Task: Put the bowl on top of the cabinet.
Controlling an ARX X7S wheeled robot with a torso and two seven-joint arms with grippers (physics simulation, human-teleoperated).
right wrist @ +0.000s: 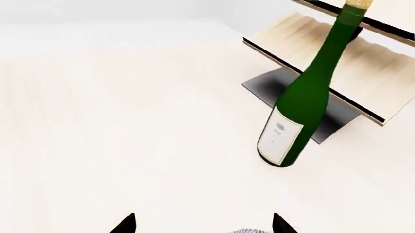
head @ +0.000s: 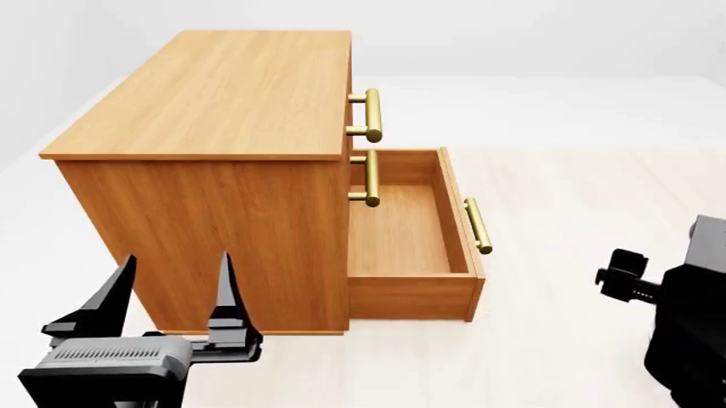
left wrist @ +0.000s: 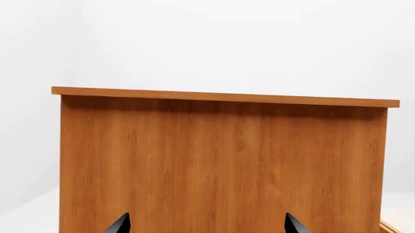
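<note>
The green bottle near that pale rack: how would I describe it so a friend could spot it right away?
Look at the pale slatted rack standing on the light floor. Just in front of it is the bottle, dark green glass with a long neck, a cork-coloured top and a white label low on its body. It is the only green thing around.

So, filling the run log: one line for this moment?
left claw open beside cabinet | right claw open | bottom drawer open | cabinet top bare
</note>
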